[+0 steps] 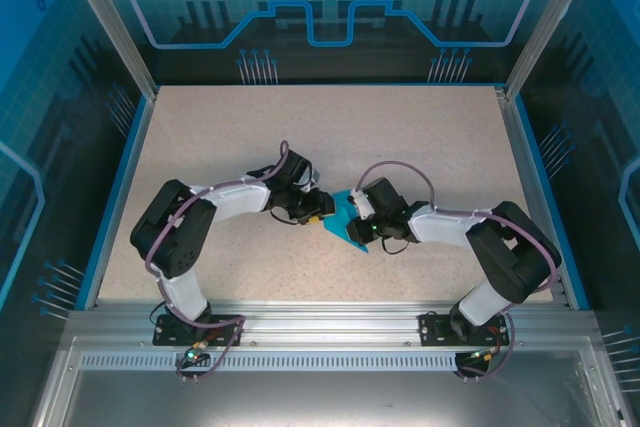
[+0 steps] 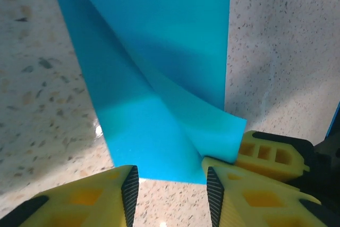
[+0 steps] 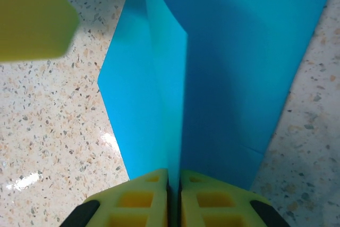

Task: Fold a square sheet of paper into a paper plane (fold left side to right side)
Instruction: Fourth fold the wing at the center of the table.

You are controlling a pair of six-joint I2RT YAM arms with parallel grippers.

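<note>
Bright cyan-blue square sheet of paper [image 1: 347,222], partly folded, one flap curling upward, lying at centre of table [image 1: 220,137]

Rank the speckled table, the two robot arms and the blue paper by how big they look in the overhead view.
1. speckled table, by far the largest.
2. left arm and right arm: they look about alike, so I won't rank one above the other.
3. blue paper, the smallest.

Left claw [image 2: 171,191] ajar, right claw [image 3: 173,187] tight, tip to tip.
</note>
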